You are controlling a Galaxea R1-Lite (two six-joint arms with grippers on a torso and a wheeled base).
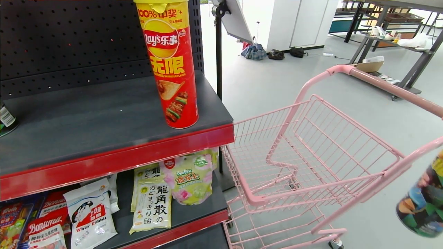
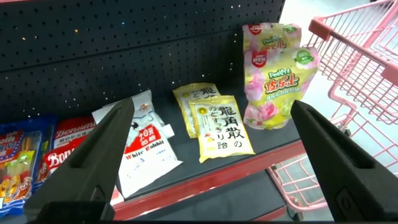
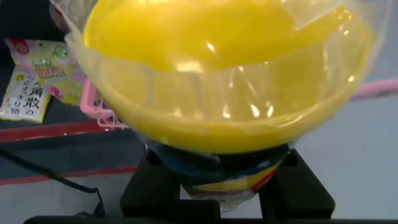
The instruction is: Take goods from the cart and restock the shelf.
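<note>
Canister with a yellow lid sits clamped in our right gripper, just beside the handle end of the pink cart. Left of the cart, our left gripper hangs spread wide before snack packets on the shelf; a red chip tube stands above them.

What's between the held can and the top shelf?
The cart: its basket and handle rail sit between the can and the shelf. The chips tube stands at the shelf's right front corner.
</note>
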